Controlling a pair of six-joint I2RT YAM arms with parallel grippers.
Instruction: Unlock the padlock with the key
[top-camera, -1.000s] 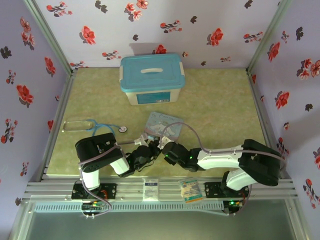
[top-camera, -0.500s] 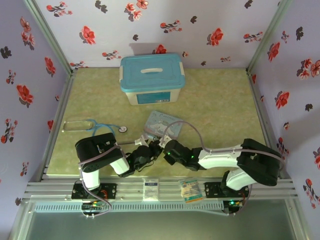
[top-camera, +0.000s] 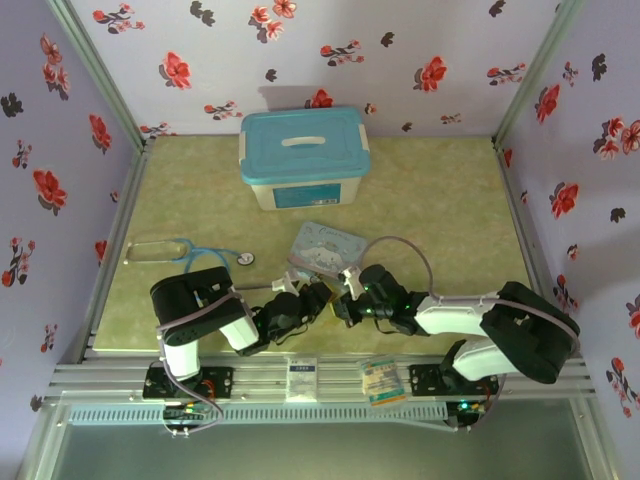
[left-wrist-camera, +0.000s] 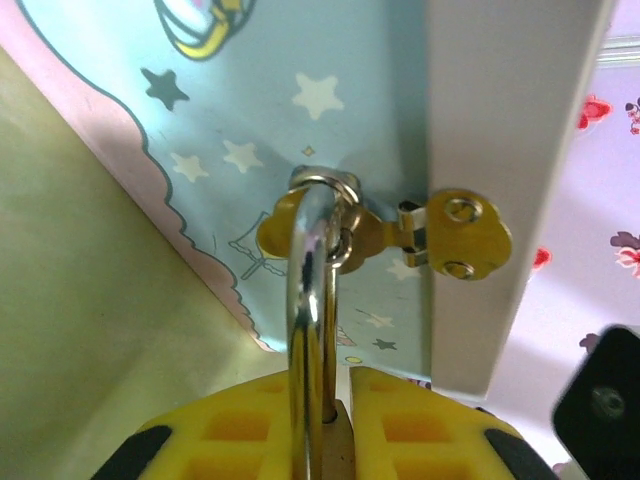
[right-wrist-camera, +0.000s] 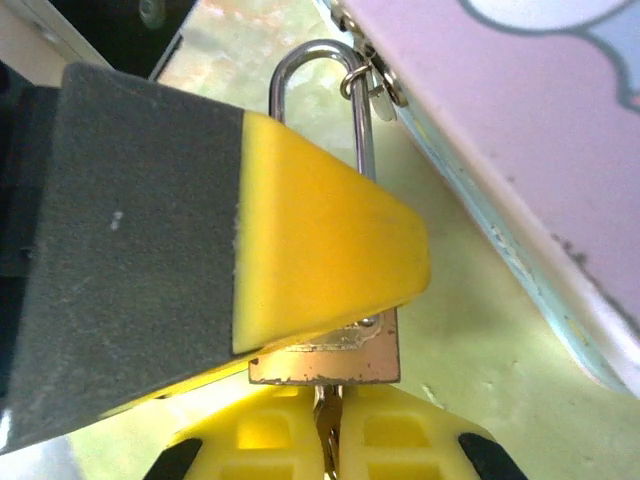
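Right gripper (right-wrist-camera: 326, 428) rightward; tin (top-camera: 325, 248) beside padlock (right-wrist-camera: 325, 366)

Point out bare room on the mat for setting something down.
Bare: the right half of the mat, between lidded box, cartoon tin and right wall; also the back-left corner. Crowded: front centre, where left claw and right claw meet at the tin.

Lilac walls (top-camera: 400, 60), red and black flower print. Mottled olive-green tabletop (top-camera: 440, 210). Aluminium rails (top-camera: 330, 375) along near edge.
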